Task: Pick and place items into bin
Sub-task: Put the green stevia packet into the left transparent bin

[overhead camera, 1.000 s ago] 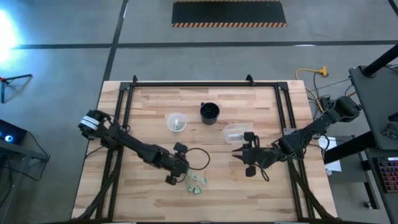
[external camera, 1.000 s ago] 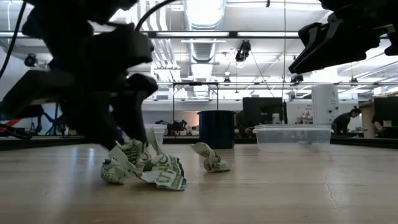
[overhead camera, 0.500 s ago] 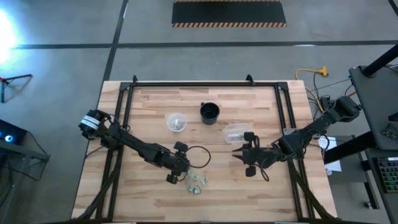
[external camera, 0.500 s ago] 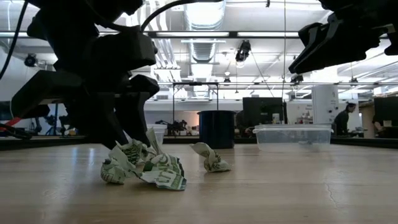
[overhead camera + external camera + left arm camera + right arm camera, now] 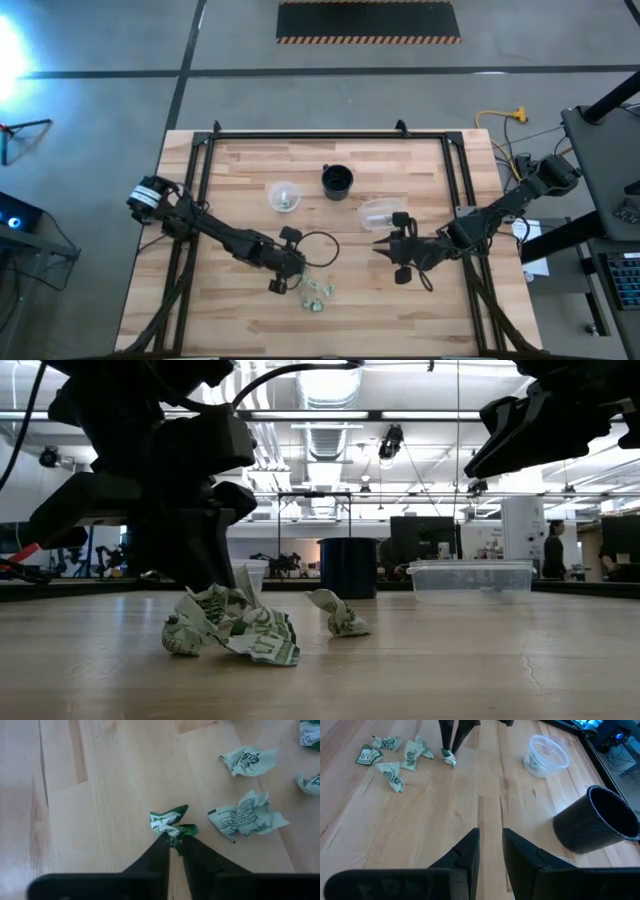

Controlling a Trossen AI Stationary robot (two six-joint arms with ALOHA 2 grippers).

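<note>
Several small crumpled green-and-white wrappers [image 5: 316, 292] lie on the wooden table near its front middle. In the low view they show as a crumpled heap [image 5: 232, 626]. My left gripper [image 5: 173, 839] points down at the left edge of this group. It is shut on one wrapper [image 5: 171, 821], which also shows in the right wrist view [image 5: 449, 756]. My right gripper [image 5: 381, 247] hangs above the table right of centre. Its fingers [image 5: 470, 845] stand a little apart with nothing between them. A clear bin [image 5: 381, 213] stands beyond it. My left gripper pinches the crumpled wrapper by its near edge [image 5: 174, 833] between its two fingertips. The fingers come from above, pointing steeply down. The wrapper sticks out past the fingertips and sits low at the table top beside the other pieces.
A clear round cup [image 5: 284, 196] with a bit of wrapper in it and a black cup [image 5: 337, 181] stand at the far middle. Loose wrappers [image 5: 247, 814] lie just right of the held one. A black frame [image 5: 200, 160] borders the table.
My left gripper has shut: in the low view its two fingers have come together over the left end of the wrapper heap, taking hold of one piece. The arm has stayed in about the same spot. The other wrappers have not moved.
</note>
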